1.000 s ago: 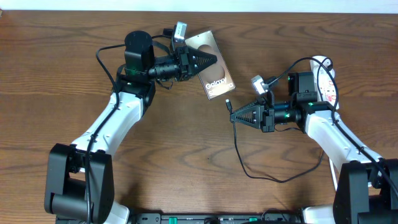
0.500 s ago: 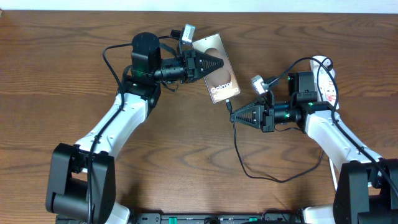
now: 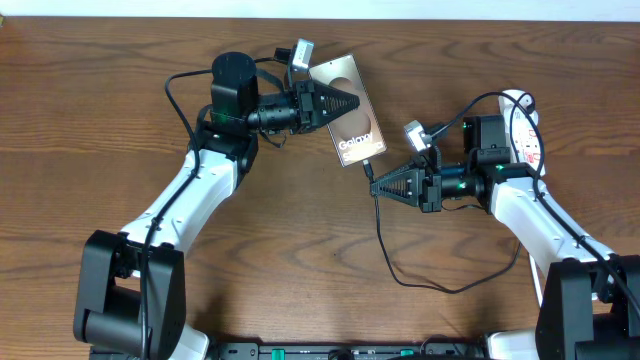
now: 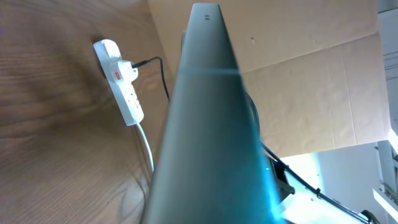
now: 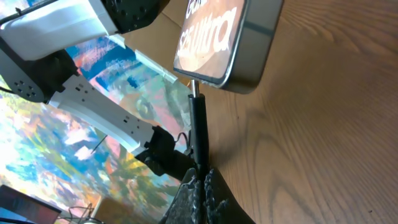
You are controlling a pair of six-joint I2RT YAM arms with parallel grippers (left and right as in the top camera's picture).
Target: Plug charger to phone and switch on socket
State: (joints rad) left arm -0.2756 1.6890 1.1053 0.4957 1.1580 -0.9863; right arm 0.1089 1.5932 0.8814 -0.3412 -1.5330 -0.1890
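The bronze-grey phone (image 3: 347, 112) with white "Galaxy" lettering is held off the table by my left gripper (image 3: 352, 101), which is shut on its long left edge; it fills the left wrist view (image 4: 211, 137). My right gripper (image 3: 377, 186) is shut on the charger's black plug tip (image 3: 369, 170). In the right wrist view the plug (image 5: 197, 127) points up at the phone's bottom edge (image 5: 224, 43), its metal tip touching the port. The thin black cable (image 3: 400, 275) loops across the table. The white socket strip (image 3: 522, 125) lies at the far right, behind my right arm, and also shows in the left wrist view (image 4: 121, 84).
The black cable loop trails along the wood in front of my right arm. A white plug (image 4: 132, 67) sits in the strip, and the strip's white cord (image 4: 147, 146) runs along the table. Cardboard (image 4: 298, 74) stands behind the table.
My left gripper carried the phone right and toward the plug a second ago; over the last half second nothing has visibly moved. The right gripper has held still.
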